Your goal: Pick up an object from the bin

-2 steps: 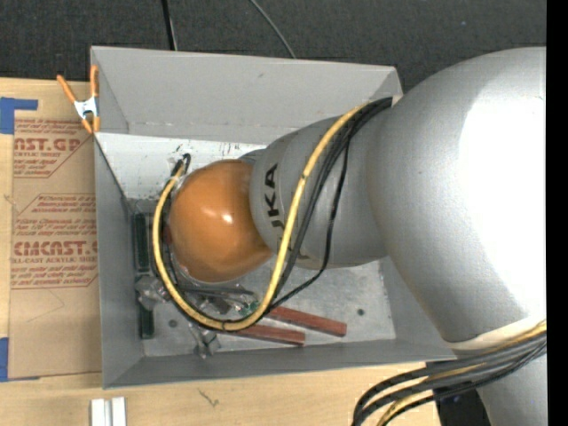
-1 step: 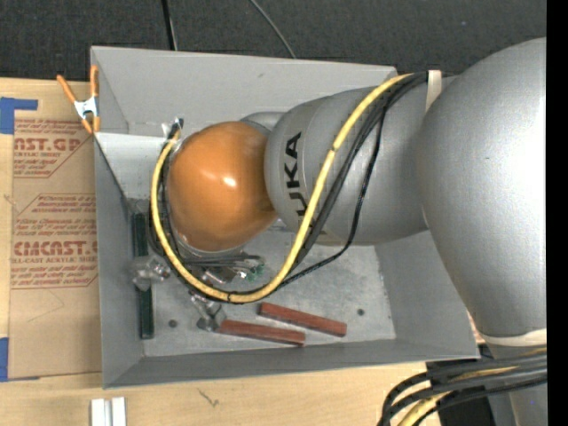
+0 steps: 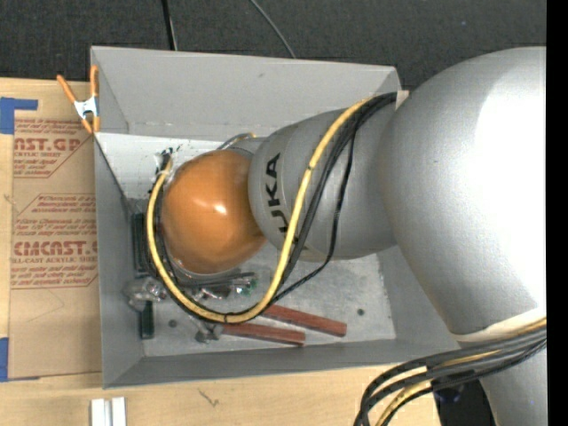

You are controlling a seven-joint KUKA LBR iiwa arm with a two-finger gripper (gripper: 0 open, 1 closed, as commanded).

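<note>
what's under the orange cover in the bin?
Two reddish-brown sticks poke out beneath the orange cover; small dark bits at its left. Whatever lies directly below is covered.

Bin is plain grey metal, floor a paler grey w/ dark specks. Arm is silver-grey w/ black lettering. Wrist cover is glossy orange. Yellow cable and black cable run side by side. Two sticks on the bin floor are reddish-brown. Strip by the left wall is v. dark, black or deep green, can't tell which.
</note>
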